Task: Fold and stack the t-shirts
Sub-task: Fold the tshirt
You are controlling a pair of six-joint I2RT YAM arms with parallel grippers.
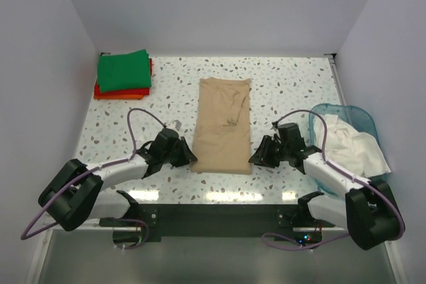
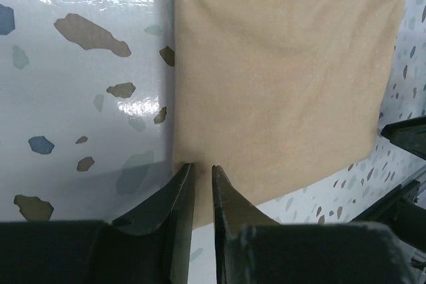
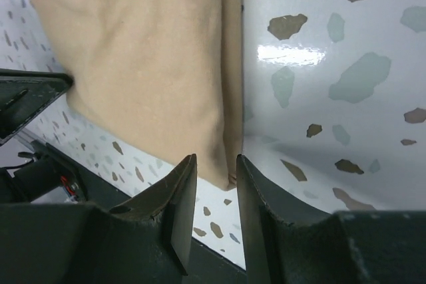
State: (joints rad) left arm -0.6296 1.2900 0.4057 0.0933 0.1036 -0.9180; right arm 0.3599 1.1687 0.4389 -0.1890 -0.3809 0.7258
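A folded tan-beige t-shirt (image 2: 279, 78) fills the upper middle and right of the frame, lying flat on the speckled white table (image 2: 80, 98). Its straight left edge runs down the centre, and its lower edge slants up toward the right. At bottom centre the left gripper (image 2: 202, 166) points at the shirt's lower left corner, its two dark fingers (image 2: 229, 197) a narrow slit apart, with no cloth pinched between them. Black angular parts (image 2: 407, 136) poke in at the right edge.
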